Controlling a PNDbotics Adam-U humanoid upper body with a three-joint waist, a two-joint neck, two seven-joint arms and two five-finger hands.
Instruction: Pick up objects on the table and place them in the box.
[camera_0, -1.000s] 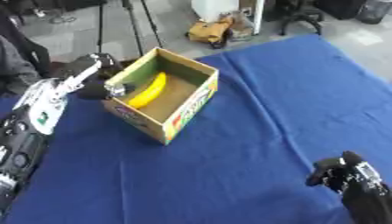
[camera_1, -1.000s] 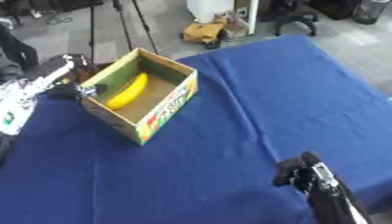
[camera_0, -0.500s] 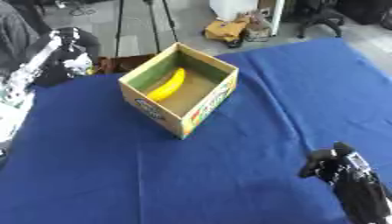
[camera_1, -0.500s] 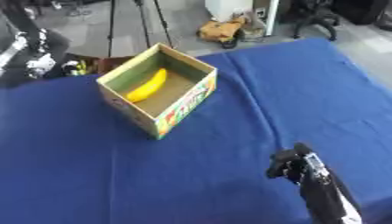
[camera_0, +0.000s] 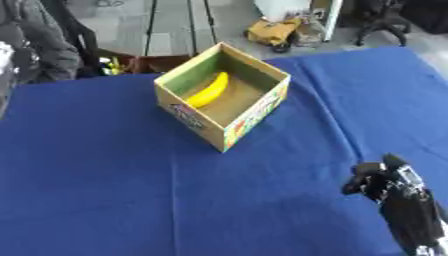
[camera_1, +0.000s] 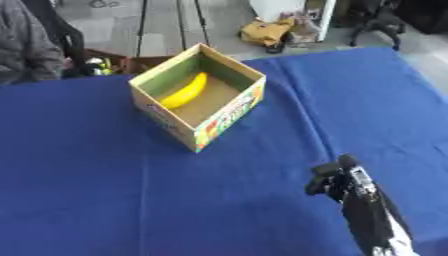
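Note:
An open cardboard box (camera_0: 229, 119) with colourful printed sides stands on the blue table (camera_0: 105, 190), left of centre and towards the far side. A yellow banana (camera_0: 209, 90) lies inside it along the far-left wall. My right hand (camera_0: 378, 179) hovers low at the lower right, well apart from the box, with dark fingers curled and nothing in them. My left hand barely shows; only a pale sliver of it sits at the left edge (camera_0: 5, 55) of the left eye view.
Beyond the table's far edge are a grey floor, a yellow-brown object (camera_0: 273, 32), chair legs and a person's grey clothing (camera_1: 22, 40) at the upper left. Bare blue cloth spreads on all sides of the box.
My left hand, which was by the box's left wall, has drawn back to the left and almost out of view. The camera has shifted. The right hand has hardly moved.

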